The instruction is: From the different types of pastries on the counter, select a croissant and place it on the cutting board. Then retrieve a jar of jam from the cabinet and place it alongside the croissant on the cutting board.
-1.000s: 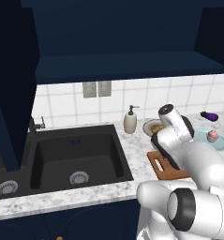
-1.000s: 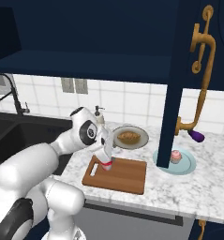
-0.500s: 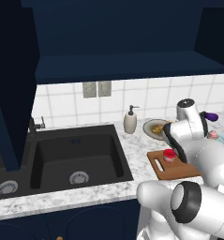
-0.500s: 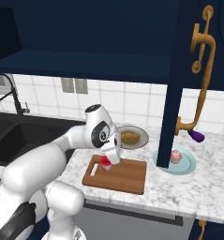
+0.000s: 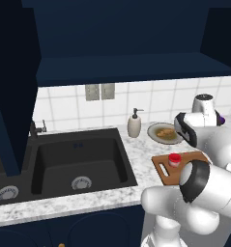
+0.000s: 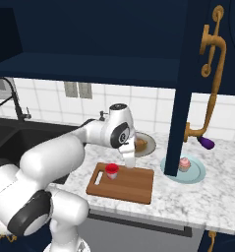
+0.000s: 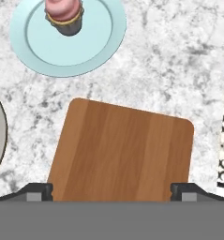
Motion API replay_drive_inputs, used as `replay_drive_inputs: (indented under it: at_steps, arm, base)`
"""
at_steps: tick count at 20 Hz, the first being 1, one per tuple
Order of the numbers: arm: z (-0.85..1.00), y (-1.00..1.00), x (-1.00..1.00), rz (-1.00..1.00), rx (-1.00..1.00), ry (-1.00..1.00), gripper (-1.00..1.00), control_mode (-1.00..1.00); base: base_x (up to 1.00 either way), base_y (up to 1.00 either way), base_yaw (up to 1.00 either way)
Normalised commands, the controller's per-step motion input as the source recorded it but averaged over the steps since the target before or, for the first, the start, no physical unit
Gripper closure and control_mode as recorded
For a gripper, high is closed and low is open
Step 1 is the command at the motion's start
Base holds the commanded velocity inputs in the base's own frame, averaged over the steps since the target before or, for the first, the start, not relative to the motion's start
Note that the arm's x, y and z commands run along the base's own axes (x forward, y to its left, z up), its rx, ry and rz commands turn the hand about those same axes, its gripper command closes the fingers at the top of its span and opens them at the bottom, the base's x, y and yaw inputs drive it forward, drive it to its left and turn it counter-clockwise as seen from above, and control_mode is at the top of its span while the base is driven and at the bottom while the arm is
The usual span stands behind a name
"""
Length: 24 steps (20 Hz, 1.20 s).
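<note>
On the counter (image 6: 188, 197), we see the cutting board (image 6: 129, 184) with the jar of jam (image 6: 111, 170) upright near its handle end. Our gripper (image 6: 129, 161) hangs just beside the jar at its three o'clock, jaws spread wide and empty. The croissant (image 6: 140, 143) sits on the grey plate (image 5: 158, 137) at twelve o'clock, its long axis unclear.

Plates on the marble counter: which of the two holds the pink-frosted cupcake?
The pale blue round plate beside the brown wooden cutting board; the grey plate by the backsplash holds the golden-brown croissant.
</note>
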Motion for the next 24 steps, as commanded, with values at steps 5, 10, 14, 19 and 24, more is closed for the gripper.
replay_drive_inputs:
  at_steps: [5, 10, 14, 19, 24]
  arm:
    - [-0.01, 0.0, 0.09, 0.03, 0.03, -0.04, -1.0, -1.0]
    - [-0.09, 0.0, 0.09, 0.01, 0.02, -0.1, -1.0, -1.0]
    - [0.0, 0.03, 0.21, 0.0, 0.03, -0.15, -1.0, -1.0]
    - [0.03, 0.0, 0.24, 0.03, 0.07, -0.04, -1.0, -1.0]
    - [0.02, 0.0, 0.17, 0.09, 0.06, 0.0, -1.0, -1.0]
  base:
    - [0.0, 0.0, 0.0]
    - [0.0, 0.0, 0.0]
    - [0.0, 0.0, 0.0]
    - [0.0, 0.0, 0.0]
    - [0.0, 0.0, 0.0]
